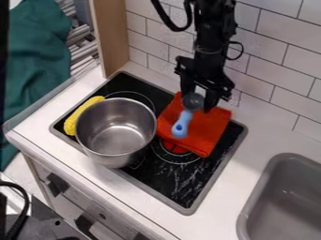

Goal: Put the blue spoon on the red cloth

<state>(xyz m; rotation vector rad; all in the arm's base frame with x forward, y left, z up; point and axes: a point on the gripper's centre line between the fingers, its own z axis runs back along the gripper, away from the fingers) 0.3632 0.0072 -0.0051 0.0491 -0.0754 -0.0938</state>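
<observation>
Camera view, w/ 12 o'clock at the top: the gripper [199, 99] hangs down over the stovetop [233, 136], approx. 1 o'clock from the middle. Its fingers are partly open, by the bowl end of the blue spoon [182, 125]; I can't tell if either one touches it. The spoon is over the red cloth [207, 129], grey bowl toward 12, blue handle toward approx. 7. Can't tell if the bowl or the handle rests on the fabric.

The cloth lies a bit rumpled on the black stovetop, its lower corner pointing approx. 5, partly over a ringed burner. Just beside it, at approx. 9 from the cloth, stands the metal pot [117, 133], upright, its near side out past the stove's edge. The yellow corn [80, 115] is tucked close along the pot's 10 o'clock side. Down at 4 there's the grey sink [282, 201], set in the white counter [251, 161]. Green fabric [36, 51] hangs up at 10, past the wood panel [111, 35]; white tiles [276, 56] line the wall from 12 to 2.
</observation>
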